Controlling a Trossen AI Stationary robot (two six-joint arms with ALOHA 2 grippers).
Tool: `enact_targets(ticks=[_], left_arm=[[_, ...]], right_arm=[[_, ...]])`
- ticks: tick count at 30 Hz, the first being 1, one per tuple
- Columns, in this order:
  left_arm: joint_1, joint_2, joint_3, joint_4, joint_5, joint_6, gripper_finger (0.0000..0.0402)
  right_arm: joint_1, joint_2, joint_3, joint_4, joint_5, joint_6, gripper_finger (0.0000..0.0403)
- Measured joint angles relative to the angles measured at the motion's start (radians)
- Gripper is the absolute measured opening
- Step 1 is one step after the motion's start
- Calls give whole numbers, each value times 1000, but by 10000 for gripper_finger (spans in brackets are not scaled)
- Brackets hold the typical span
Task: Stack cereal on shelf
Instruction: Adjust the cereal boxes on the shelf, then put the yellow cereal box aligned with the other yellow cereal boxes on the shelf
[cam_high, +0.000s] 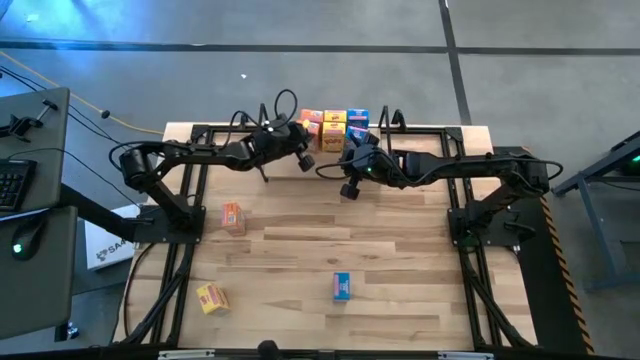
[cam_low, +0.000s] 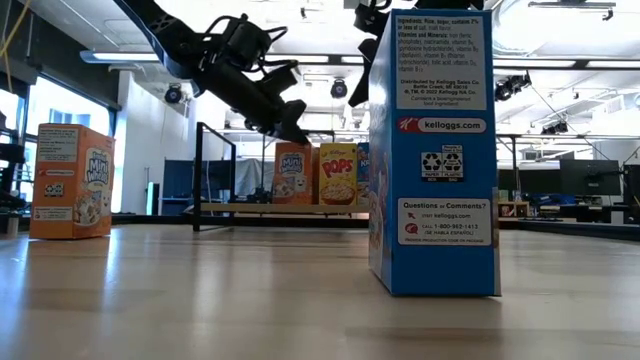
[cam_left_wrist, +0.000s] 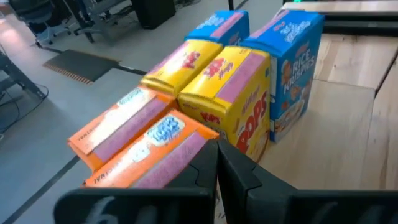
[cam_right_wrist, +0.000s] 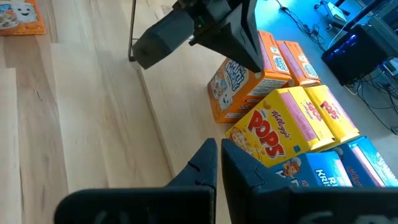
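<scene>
Nine cereal boxes were in sight. Six stood packed together on the shelf: two orange boxes, two yellow Pops boxes and two blue Rice Krispies boxes. Three more lay well apart from the shelf on the bench: one orange, one yellow, one blue.

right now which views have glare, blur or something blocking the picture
High view: pale glare streaks on the grey floor. Low view: bright ceiling lights, and the near blue box looms large, hiding part of the shelf. Left wrist view: the left gripper is dark and soft up close.
</scene>
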Motion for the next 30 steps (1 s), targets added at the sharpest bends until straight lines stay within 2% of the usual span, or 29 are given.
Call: enact_targets(ticks=[16,20,24,30], left_arm=[[13,-4,0,24,28,2,0],[-6,-89,1,-39,101,17,0],[-48,-211,1,-201,199,25,0],[-137,-381,2,-502,209,43,1]], right_arm=[[0,0,0,-1,-1,-5,0],[0,0,0,-1,-10,-29,0],[7,-3,-97,197,-100,-30,0],[44,-8,-261,520,-129,-21,0]])
